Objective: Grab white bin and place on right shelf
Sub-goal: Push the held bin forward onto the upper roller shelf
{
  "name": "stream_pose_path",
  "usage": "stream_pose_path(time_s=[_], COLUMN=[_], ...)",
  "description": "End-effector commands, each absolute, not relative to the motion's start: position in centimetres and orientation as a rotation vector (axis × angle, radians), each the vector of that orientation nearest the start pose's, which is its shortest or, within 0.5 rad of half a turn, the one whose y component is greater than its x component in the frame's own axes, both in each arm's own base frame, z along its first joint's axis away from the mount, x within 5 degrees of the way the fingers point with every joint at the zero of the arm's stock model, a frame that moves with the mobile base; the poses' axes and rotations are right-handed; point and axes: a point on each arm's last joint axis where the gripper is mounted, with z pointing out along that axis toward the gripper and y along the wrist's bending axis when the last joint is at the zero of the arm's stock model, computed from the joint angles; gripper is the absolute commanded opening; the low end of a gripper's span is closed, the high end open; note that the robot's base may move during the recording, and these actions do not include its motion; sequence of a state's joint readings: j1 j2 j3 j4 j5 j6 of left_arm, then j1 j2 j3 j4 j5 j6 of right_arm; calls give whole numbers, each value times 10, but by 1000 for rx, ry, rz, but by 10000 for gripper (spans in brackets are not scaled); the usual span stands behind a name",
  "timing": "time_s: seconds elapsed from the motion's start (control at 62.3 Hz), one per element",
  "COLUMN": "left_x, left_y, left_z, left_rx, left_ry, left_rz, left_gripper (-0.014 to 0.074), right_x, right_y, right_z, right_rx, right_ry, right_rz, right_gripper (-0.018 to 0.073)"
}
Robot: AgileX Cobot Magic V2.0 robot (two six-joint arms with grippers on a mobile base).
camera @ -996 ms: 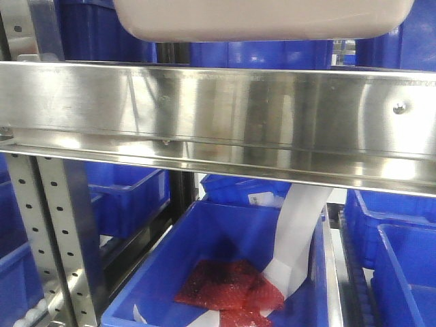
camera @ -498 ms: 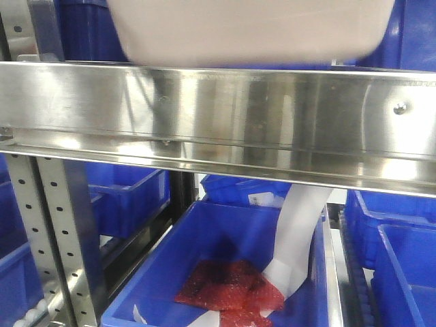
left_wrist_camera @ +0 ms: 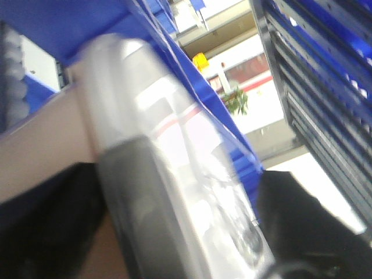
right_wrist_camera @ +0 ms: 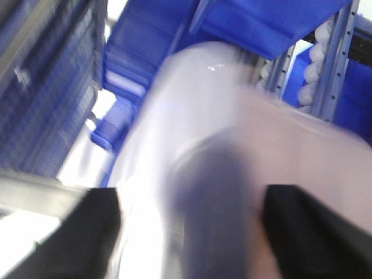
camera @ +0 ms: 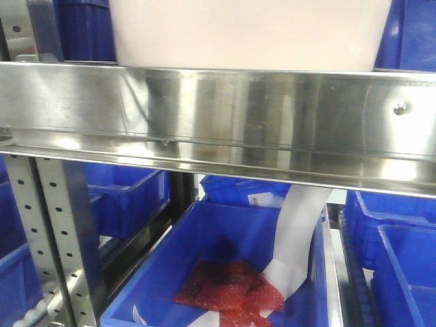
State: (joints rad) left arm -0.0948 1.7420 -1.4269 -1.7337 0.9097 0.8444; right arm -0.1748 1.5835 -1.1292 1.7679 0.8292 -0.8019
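The white bin (camera: 245,34) fills the top of the front view, its pale side reaching down to the top edge of the right shelf's broad steel rail (camera: 218,116). Neither gripper shows in that view. In the left wrist view the bin's glossy rim (left_wrist_camera: 174,163) runs between the dark fingers (left_wrist_camera: 314,226) of my left gripper (left_wrist_camera: 180,232), which is shut on it. In the blurred right wrist view the bin's rounded pinkish edge (right_wrist_camera: 203,104) lies between the black fingers (right_wrist_camera: 64,238) of my right gripper (right_wrist_camera: 186,232), which is also shut on it.
Below the rail stands a blue bin (camera: 170,272) holding red packets (camera: 228,289) and a white paper strip (camera: 300,231). A perforated steel upright (camera: 48,231) rises at the left. More blue bins (camera: 402,231) crowd the shelves behind and at both sides.
The white bin has come down: its rounded underside hung above the rail a second ago, and now its side meets the rail's top edge.
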Motion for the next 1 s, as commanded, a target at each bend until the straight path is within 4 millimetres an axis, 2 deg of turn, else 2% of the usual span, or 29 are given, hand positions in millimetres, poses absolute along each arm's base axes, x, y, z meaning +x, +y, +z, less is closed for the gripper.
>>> stream_pose_path(time_s=[0.0,0.209,0.482,0.659,0.98], left_x=[356,356,358,356,351], left_y=[-126,-125,-116,-111,-101], left_z=[402,406,412,416,428], left_rx=[234,489,715,789,883], left_ry=[1708,1841,1943,1979,2026], left_rz=[-1617,-1299,-913,-784,-580], left_gripper=[491,491,491,491,491], right_x=[338,342,349,345,328], right_y=[23,20,8,2,-5], right_z=[363,359,383,397,414], right_rx=[285,167,-72,-176,-254], right_ry=[1688,1810,1904,1916,1899], right_rz=[1480,1228,773,574,379], right_gripper=[634,634,634,634,634])
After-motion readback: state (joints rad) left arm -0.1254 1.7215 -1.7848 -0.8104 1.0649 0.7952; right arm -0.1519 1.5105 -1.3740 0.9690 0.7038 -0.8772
